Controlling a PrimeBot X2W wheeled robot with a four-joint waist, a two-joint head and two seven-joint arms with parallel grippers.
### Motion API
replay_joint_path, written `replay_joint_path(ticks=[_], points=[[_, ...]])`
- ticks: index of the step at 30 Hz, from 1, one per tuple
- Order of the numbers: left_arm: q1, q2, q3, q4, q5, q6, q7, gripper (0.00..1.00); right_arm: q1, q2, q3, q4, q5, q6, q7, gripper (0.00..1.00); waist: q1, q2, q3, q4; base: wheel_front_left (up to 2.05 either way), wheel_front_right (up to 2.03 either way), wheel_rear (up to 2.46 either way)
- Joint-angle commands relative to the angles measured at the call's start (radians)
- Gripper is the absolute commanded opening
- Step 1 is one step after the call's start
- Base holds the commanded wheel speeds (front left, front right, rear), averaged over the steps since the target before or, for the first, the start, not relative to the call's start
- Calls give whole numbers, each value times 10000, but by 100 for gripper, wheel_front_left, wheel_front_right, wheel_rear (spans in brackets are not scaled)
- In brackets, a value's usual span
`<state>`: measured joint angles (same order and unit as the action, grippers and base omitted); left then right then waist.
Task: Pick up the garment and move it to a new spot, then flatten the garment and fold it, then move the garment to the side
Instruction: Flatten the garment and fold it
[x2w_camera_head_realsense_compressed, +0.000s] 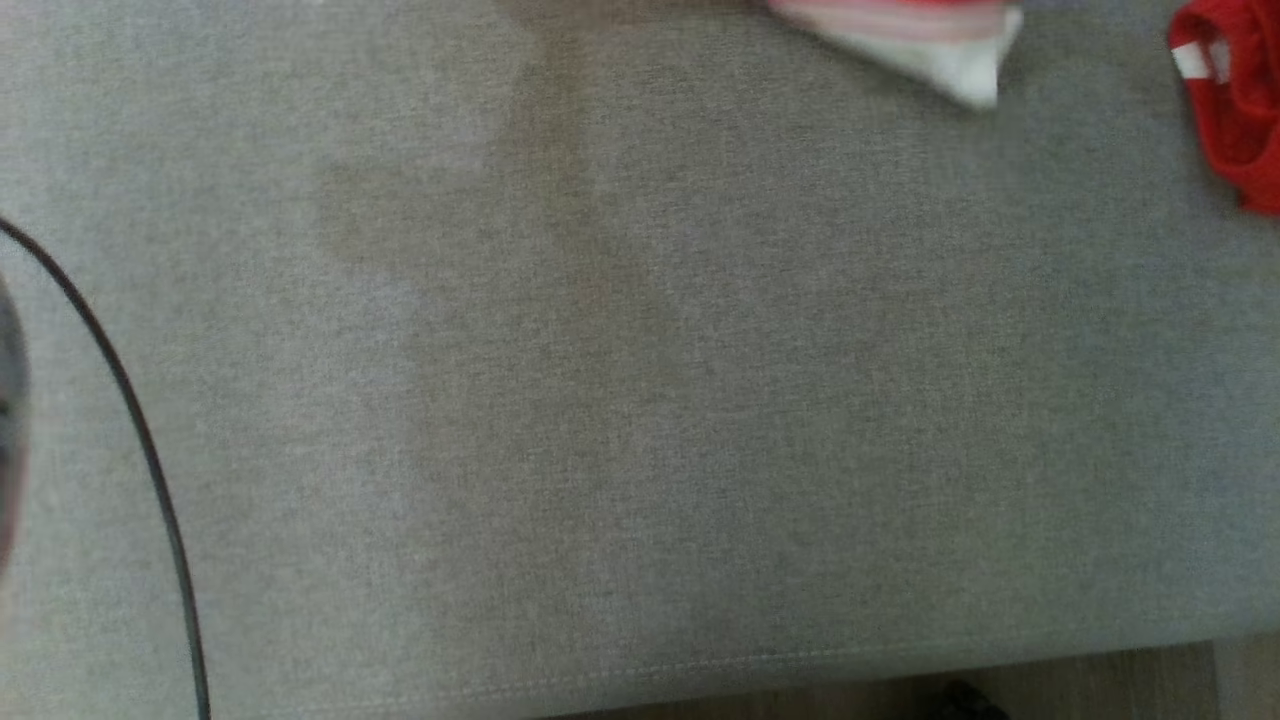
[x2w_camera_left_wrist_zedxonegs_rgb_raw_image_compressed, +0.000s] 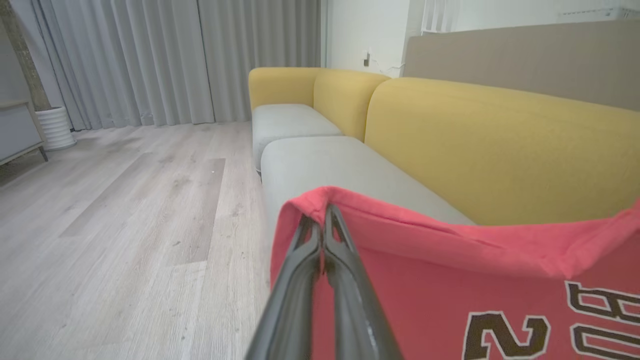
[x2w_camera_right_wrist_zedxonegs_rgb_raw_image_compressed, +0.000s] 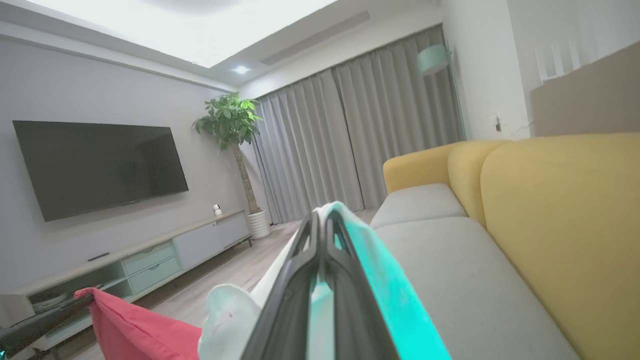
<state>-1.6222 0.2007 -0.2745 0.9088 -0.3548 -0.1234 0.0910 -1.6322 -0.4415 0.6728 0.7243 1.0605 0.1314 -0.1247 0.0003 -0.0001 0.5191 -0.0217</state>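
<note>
The garment (x2w_camera_left_wrist_zedxonegs_rgb_raw_image_compressed: 450, 280) is a red shirt with dark, white-edged lettering, and it hangs above the grey sofa seat (x2w_camera_left_wrist_zedxonegs_rgb_raw_image_compressed: 320, 165). My left gripper (x2w_camera_left_wrist_zedxonegs_rgb_raw_image_compressed: 324, 212) is shut on its folded red top edge. In the right wrist view my right gripper (x2w_camera_right_wrist_zedxonegs_rgb_raw_image_compressed: 322, 217) is shut on a pale white-and-teal part of the garment (x2w_camera_right_wrist_zedxonegs_rgb_raw_image_compressed: 385, 285), and a red part (x2w_camera_right_wrist_zedxonegs_rgb_raw_image_compressed: 135, 325) hangs to the lower left. In the head view a white-and-pink corner (x2w_camera_head_realsense_compressed: 930, 45) of the garment shows at the top edge, and a separate red cloth with a white label (x2w_camera_head_realsense_compressed: 1235, 100) lies on the seat at the right.
The grey seat cushion (x2w_camera_head_realsense_compressed: 640, 400) lies below, its front seam near the wood floor (x2w_camera_head_realsense_compressed: 1100, 680). A black cable (x2w_camera_head_realsense_compressed: 130, 400) curves at the left. A yellow backrest (x2w_camera_left_wrist_zedxonegs_rgb_raw_image_compressed: 500, 150) runs along the seat. A TV cabinet (x2w_camera_right_wrist_zedxonegs_rgb_raw_image_compressed: 150, 260) and a potted plant (x2w_camera_right_wrist_zedxonegs_rgb_raw_image_compressed: 230, 125) stand across the room.
</note>
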Motion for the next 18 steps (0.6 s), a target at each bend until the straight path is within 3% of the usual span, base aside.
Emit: replay_joint_path(ticks=[1,10,18], points=[[-724,412,171,-239,-30,-23,-57,0,-466,-71,-81,-226,82,-7,-59,0,-3,1,-10,22,0,0,0],[-1974,333,129,1469,-167,-17,-182,0,-2056,-297,848,378,357,-7,272,0,-3,1,-33,136,0,0,0],[-742,344,-702,2287,-522,-67,-396,0,-720,-665,2124,-70,1036,-7,167,0,-3,1,-369,121,0,0,0]])
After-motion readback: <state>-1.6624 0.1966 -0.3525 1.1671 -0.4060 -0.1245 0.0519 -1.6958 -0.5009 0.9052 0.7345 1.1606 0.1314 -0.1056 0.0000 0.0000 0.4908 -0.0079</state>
